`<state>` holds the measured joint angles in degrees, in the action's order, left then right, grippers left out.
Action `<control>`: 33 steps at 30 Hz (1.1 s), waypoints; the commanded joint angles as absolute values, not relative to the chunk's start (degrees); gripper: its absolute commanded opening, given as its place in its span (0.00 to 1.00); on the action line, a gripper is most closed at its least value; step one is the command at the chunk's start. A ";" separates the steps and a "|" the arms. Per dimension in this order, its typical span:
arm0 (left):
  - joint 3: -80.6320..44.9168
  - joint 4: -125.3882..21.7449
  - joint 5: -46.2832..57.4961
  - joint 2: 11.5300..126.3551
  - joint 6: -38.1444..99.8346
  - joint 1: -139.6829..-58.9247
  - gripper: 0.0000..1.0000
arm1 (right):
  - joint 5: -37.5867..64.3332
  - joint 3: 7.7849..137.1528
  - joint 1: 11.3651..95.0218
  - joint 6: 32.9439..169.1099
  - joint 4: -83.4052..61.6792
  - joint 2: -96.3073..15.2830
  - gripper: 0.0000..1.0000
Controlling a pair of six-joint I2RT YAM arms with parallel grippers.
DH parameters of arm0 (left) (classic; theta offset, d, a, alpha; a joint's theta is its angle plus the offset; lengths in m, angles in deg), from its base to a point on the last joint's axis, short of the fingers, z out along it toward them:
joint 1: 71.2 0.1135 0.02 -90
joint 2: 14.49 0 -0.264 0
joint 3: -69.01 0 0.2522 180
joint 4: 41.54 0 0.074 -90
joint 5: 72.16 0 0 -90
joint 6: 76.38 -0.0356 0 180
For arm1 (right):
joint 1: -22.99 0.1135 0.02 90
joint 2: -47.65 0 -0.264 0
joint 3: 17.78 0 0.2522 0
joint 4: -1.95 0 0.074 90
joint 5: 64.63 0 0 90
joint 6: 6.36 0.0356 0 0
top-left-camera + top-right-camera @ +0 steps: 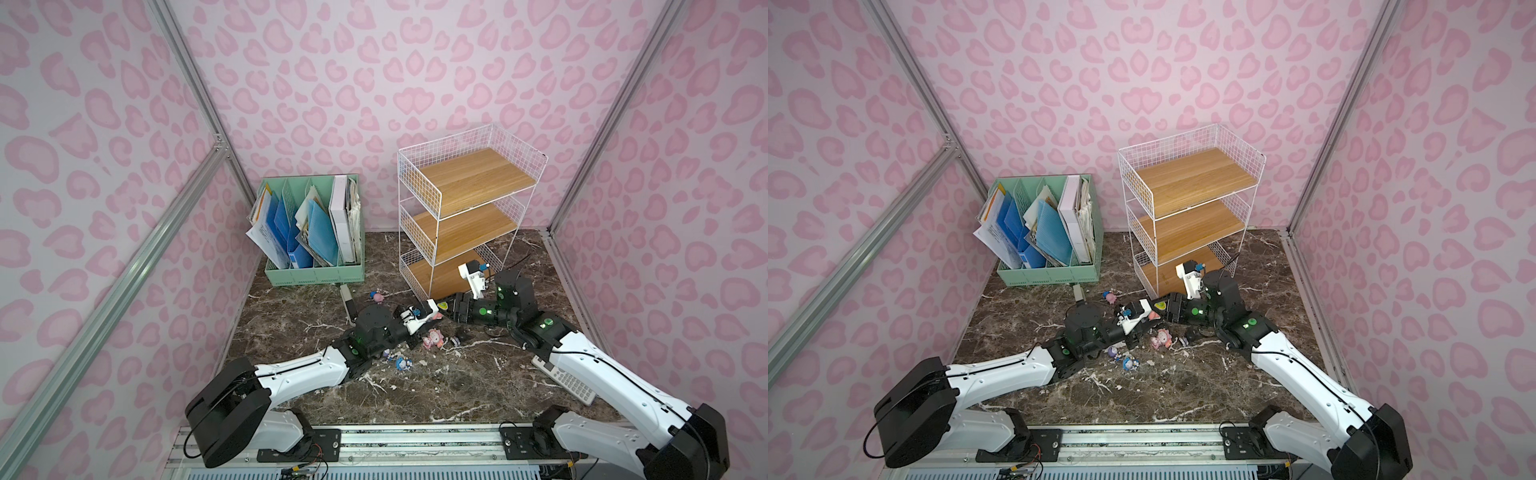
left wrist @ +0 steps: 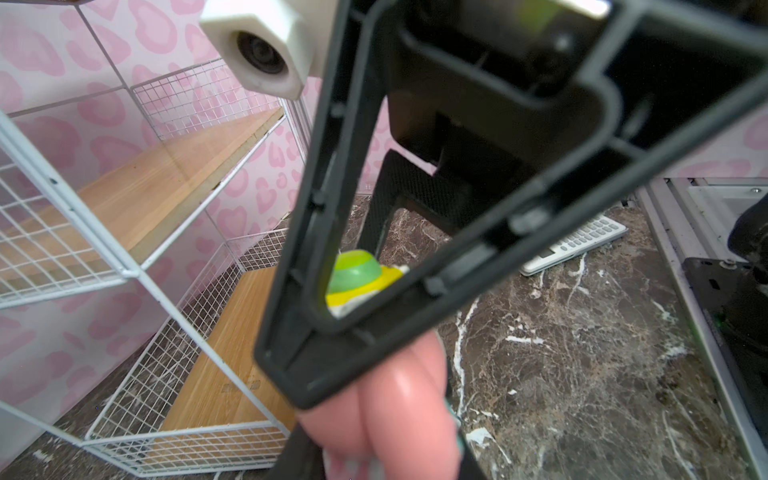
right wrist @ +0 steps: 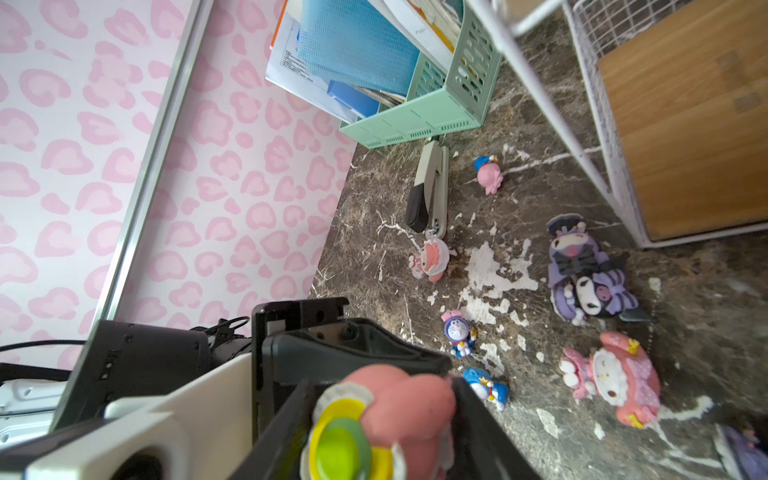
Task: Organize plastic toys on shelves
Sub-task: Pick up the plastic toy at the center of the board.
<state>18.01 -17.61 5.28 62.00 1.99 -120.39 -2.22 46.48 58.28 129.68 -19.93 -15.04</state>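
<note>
Wooden boards on all three tiers of the shelves (image 1: pixel 478 174) stand bare in both top views, though the right arm's wrist hides a corner of the lowest one; no toy is recorded as placed. One item is in hand: a pink figurine in a yellow-and-green hat (image 3: pixel 399 403), held where the two arms meet nose to nose, just in front of the lowest tier. The left fingers (image 3: pixel 349 357) appear clamped on its pink body, which fills the gap between them in the left wrist view. The right fingers (image 3: pixel 490 440) flank the same figurine, but whether they press it or stand just clear cannot be told. On this evidence the step in hand is judged a pass between arms, direction not established. Eight toys lie on the bench (image 1: pixel 415 395), all visible in the right wrist view: a large pink figurine (image 3: pixel 611 378); a pink-and-white figurine (image 3: pixel 432 259); a purple-and-black figurine (image 3: pixel 569 249) touching a second purple-and-black figurine (image 3: pixel 598 297) near the rack's front corner; a third purple-and-black figurine (image 3: pixel 744 449), cut off at the frame edge; and three tiny ones, a pink one with a blue cap (image 3: pixel 489 176), a blue one with a pink bow (image 3: pixel 459 334) and a plain blue one (image 3: pixel 486 388). Assessment: task barely begun, nothing shelved, nine placements outstanding. A stapler (image 3: pixel 430 191) and a calculator (image 1: pixel 569 382) share the bench and are not toys.
</note>
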 commanded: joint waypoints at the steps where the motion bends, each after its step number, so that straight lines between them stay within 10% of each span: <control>1: 16.86 -20.78 4.66 60.76 6.83 -120.25 0.01 | 2.09 48.77 58.34 121.95 -20.23 -13.78 0.73; 15: 10.42 -34.92 -7.30 55.57 19.90 -115.16 0.00 | 14.04 49.44 68.92 85.80 -13.64 -9.61 0.92; 33: 11.87 -33.09 -6.11 53.48 20.21 -115.02 0.00 | 10.91 54.41 68.43 93.00 -21.00 -17.33 0.76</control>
<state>11.65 -35.99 -6.24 53.74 19.65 -115.04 11.77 53.71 68.40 91.17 -18.93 -16.62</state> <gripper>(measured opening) 0.289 0.759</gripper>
